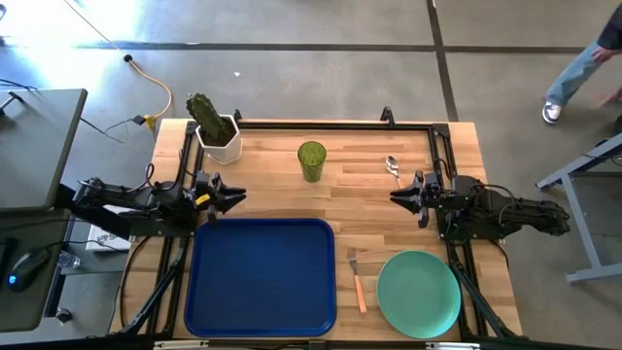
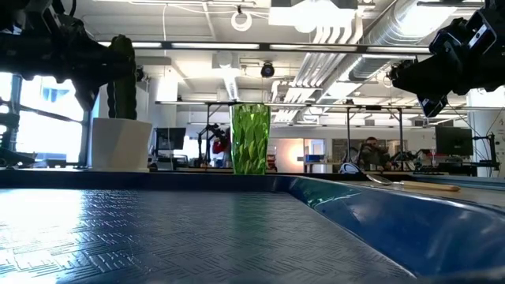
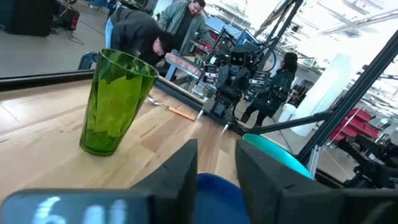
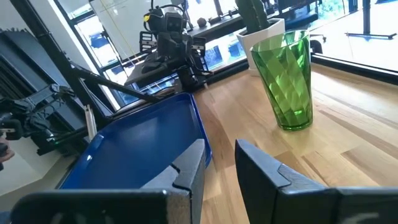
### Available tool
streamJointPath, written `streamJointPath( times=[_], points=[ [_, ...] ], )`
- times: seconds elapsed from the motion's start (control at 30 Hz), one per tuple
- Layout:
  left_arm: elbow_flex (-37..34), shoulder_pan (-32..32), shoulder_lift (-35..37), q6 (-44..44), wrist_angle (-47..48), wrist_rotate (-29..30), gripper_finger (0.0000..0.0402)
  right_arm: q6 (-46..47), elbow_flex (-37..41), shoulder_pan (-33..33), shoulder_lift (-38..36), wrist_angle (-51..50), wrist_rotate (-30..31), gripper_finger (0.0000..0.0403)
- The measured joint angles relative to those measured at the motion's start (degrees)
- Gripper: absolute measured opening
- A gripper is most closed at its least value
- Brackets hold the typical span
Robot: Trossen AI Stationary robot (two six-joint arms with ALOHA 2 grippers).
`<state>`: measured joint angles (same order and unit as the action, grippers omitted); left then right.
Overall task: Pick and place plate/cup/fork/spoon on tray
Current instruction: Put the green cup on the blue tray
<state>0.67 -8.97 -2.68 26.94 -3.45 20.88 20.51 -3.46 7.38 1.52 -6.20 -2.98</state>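
Looking down, I see a ribbed translucent green cup (image 1: pixel 311 160) upright near my butcher-block desk's (image 1: pixel 272 180) far edge. Left claw (image 1: pixel 236 197) and right claw (image 1: pixel 397 197) flank it, both slightly parted, empty.

Plate (image 1: pixel 419 293) edge just above high view's bottom.

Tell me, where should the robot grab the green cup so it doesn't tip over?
Probably around the middle of the cup, coming in level from the side. It stands upright and alone on the bare wood, narrow enough to fit between two fingers, and widens toward the rim, which should help keep it from slipping down. Either side is free.
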Motion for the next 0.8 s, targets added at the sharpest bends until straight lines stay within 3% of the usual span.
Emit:
streamJointPath(
  times=[0.2,0.4,0.6,0.8],
  points=[
    [0.01,0.0,-0.02,4.63,-4.93,5.68,0.0153,0.01,-0.01,-0.01,0.01,0.02,0.0,0.008],
    [0.67,0.0,-0.04,2.03,-12.99,6.26,0.0151,0.01,0.0,0.0,0.02,0.04,0.0,0.008],
    [6.3,0.0,-1.78,-2.75,-13.57,6.61,0.0148,0.01,0.0,-0.02,0.01,0.04,0.0,0.008],
    [14.98,0.0,-10.3,-7.89,-13.0,8.66,0.0147,0.01,0.0,0.0,0.0,0.04,0.0,0.008]
  ],
)
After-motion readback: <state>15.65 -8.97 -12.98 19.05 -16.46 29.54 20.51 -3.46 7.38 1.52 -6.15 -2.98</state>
